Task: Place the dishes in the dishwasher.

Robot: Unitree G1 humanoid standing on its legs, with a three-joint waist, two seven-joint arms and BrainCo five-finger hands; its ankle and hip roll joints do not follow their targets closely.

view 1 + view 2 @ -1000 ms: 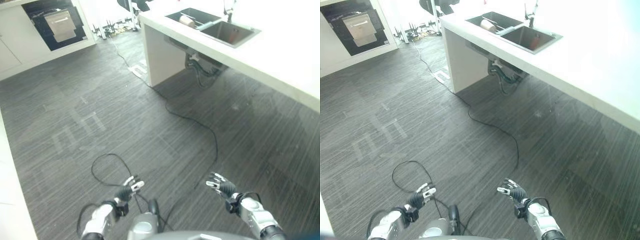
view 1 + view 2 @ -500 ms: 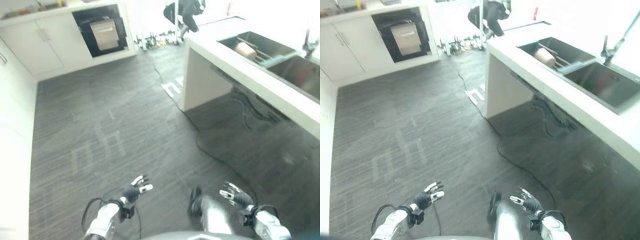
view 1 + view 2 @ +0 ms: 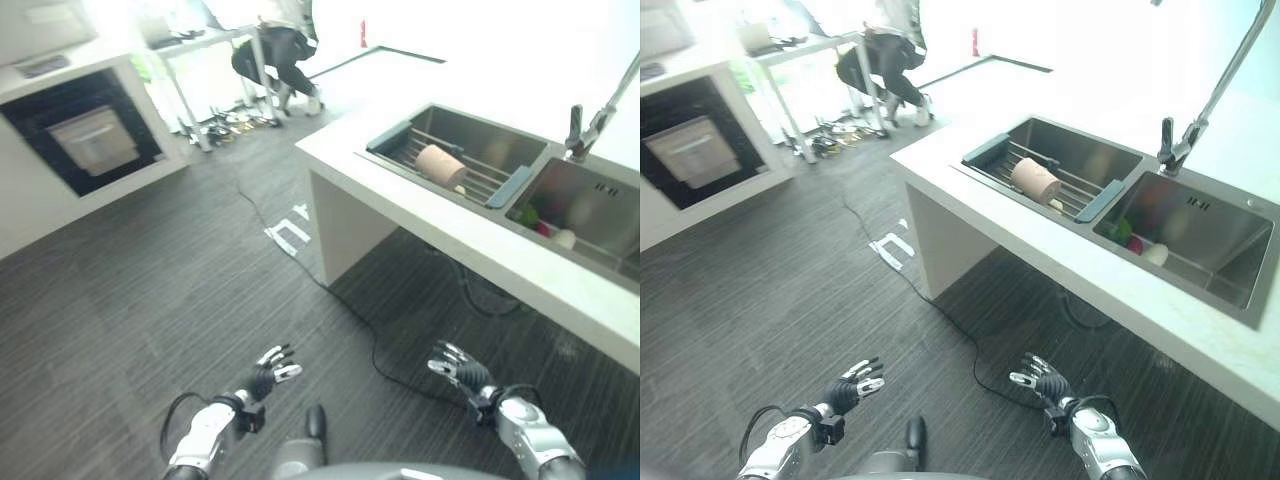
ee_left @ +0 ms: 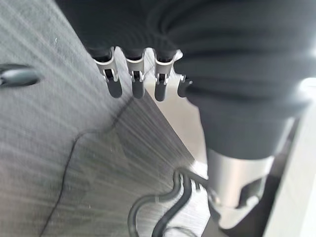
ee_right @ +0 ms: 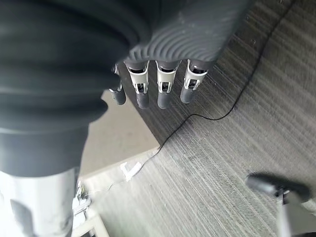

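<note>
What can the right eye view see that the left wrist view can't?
Right eye view: the sink, a pink cup lying on its rack, the tap, and the right hand, open. Left wrist view: the left hand from very close, fingers straight, holding nothing. Both: the left hand and the dark striped floor.

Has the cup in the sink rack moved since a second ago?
No: the camera swung. The cup lies on the rack in the sink, as before.
</note>
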